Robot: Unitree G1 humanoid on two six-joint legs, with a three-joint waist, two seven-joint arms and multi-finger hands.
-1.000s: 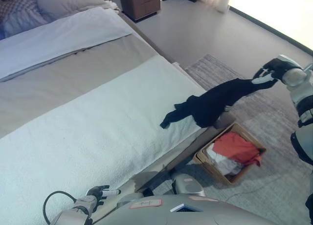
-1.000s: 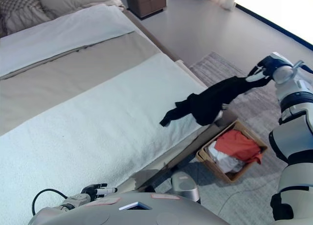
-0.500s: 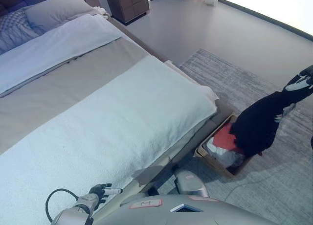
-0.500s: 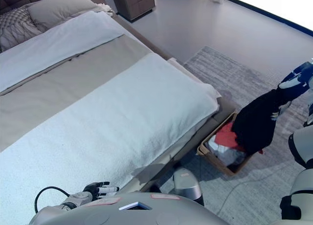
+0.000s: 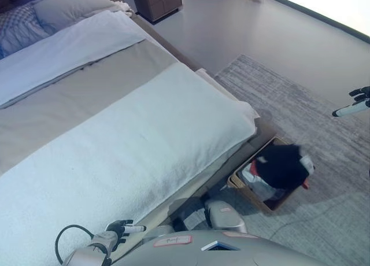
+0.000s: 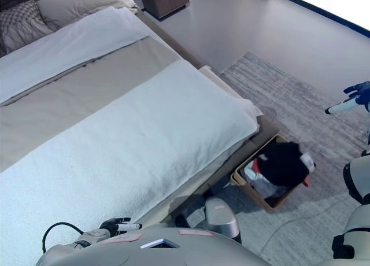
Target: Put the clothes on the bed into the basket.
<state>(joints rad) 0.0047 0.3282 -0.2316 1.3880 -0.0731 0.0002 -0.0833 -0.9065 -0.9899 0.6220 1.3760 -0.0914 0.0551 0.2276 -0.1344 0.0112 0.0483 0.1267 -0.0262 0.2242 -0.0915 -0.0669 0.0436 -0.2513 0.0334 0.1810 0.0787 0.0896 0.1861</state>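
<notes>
A black garment (image 5: pixel 281 165) lies on top of the pile in the brown basket (image 5: pixel 238 183), which stands on the rug at the foot corner of the bed. Red and white clothes show under it. My right hand (image 6: pixel 352 98) is at the far right edge, above and to the right of the basket, with straight fingers and nothing in it. My left hand (image 5: pixel 118 229) is at the bottom left, over the near edge of the bed, with relaxed fingers and empty. The bed (image 5: pixel 127 133) has a white blanket with no clothes on it.
A grey rug (image 5: pixel 289 98) lies on the floor right of the bed. Pillows (image 5: pixel 69 3) are at the head of the bed, top left. A dark wooden nightstand (image 5: pixel 156 0) stands at the top.
The black garment left my right hand and dropped into the basket. My right hand's fingers opened. The left hand has stayed in place.
</notes>
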